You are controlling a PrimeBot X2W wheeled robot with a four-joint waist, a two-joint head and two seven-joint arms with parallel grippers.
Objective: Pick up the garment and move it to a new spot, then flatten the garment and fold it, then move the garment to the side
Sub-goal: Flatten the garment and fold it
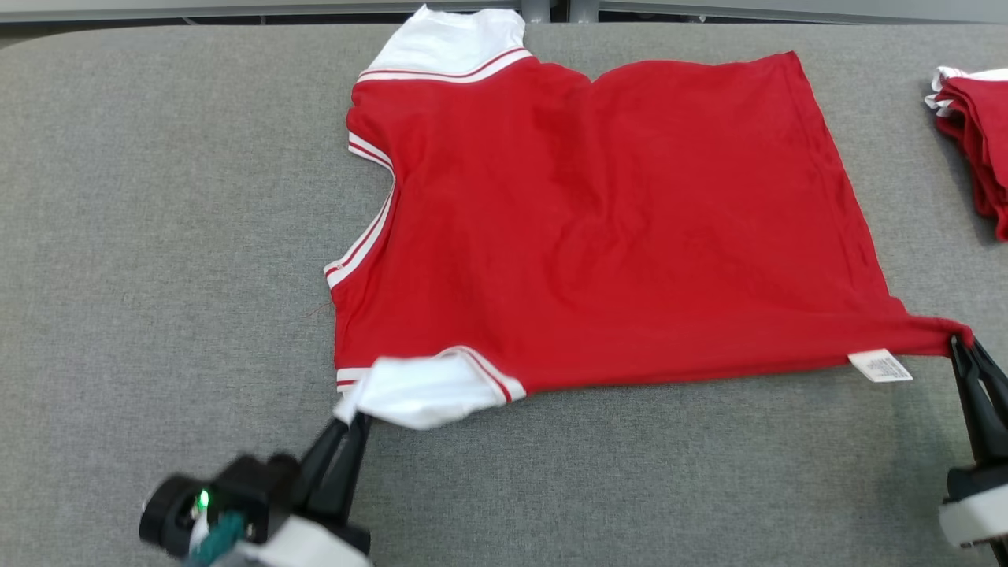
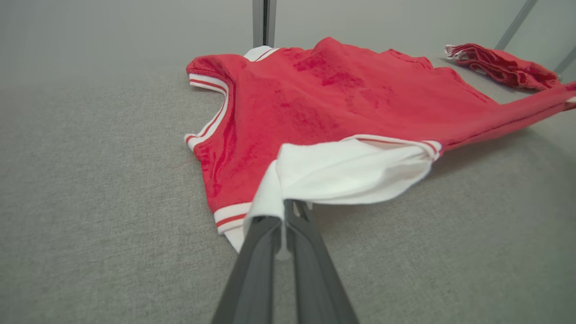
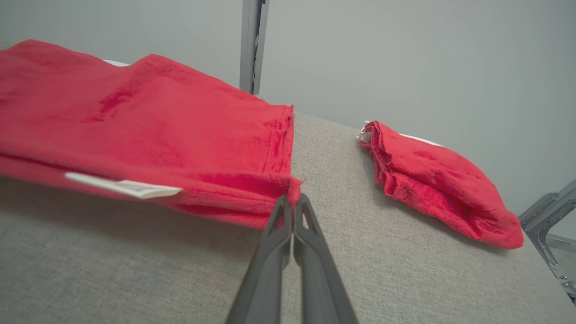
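The garment (image 1: 598, 228) is a red T-shirt with white sleeves and white-striped trim, spread over the grey table (image 1: 157, 236). Its near edge is lifted and stretched between my two grippers. My left gripper (image 1: 352, 420) is shut on the near white sleeve (image 2: 346, 171), seen close in the left wrist view where the gripper (image 2: 283, 209) pinches the cloth. My right gripper (image 1: 962, 344) is shut on the red hem corner (image 3: 294, 184), next to a white label (image 1: 880, 366). In the right wrist view the gripper (image 3: 291, 202) holds that corner just above the table.
A second red garment (image 1: 976, 134) lies folded at the table's far right edge, also seen as a bundle (image 3: 441, 184) in the right wrist view. A grey post (image 3: 251, 45) stands behind the table. Bare grey cloth stretches to the left and in front.
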